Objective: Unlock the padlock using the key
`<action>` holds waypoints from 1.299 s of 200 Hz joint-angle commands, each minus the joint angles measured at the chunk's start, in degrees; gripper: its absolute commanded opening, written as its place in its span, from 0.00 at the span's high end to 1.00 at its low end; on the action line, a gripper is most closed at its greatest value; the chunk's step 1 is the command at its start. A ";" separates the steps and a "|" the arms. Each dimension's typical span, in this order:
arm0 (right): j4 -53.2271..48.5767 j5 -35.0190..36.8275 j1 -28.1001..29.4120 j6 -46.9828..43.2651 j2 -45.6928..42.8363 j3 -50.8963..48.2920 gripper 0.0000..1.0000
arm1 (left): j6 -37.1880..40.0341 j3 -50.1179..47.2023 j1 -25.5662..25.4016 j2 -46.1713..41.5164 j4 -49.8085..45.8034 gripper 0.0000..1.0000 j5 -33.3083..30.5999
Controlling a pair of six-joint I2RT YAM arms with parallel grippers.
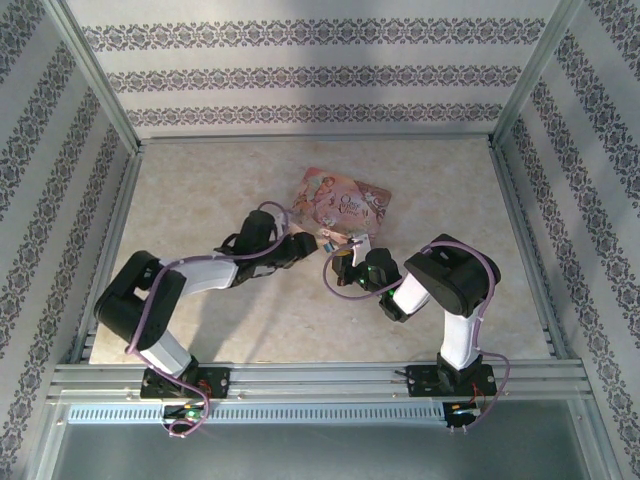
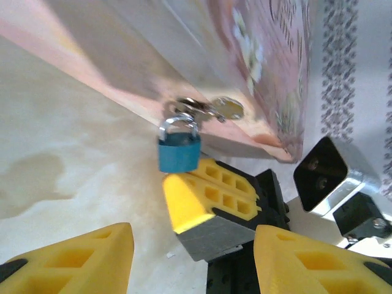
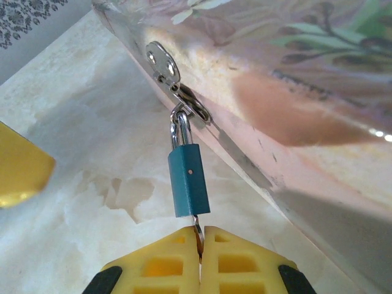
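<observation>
Right end effector (image 3: 201, 237): fingers pinched together on the key (image 3: 198, 228), just below the padlock (image 3: 188, 180).
Padlock: teal, shackle hooked through the latch (image 3: 184, 101) on the side wall of the pink tin (image 3: 294, 92).
Left end effector (image 2: 193, 236): fingers partly open, holding nothing, just beside the padlock.
Tin: resting on the pale counter (image 3: 73, 153).

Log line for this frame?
right fingers: shut on thin metal key in teal-blue square padlock | left fingers: open | shackle: closed on hasp of pink tin

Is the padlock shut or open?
Shut: the padlock has both shackle legs seated in its body, through the hasp on the pink tin. Right claw pinches the key.
</observation>
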 commanded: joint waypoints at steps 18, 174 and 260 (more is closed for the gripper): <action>-3.43 -0.16 0.85 7.81 -4.96 1.58 1.00 | -2.95 -3.91 2.24 -2.91 9.95 0.47 3.49; -16.56 -6.75 1.15 27.68 -11.14 6.01 1.00 | -13.81 -4.93 2.47 9.73 29.38 0.53 5.52; -18.56 -7.04 1.16 28.30 -12.81 5.56 1.00 | -20.17 -0.81 0.62 19.39 39.37 0.58 6.55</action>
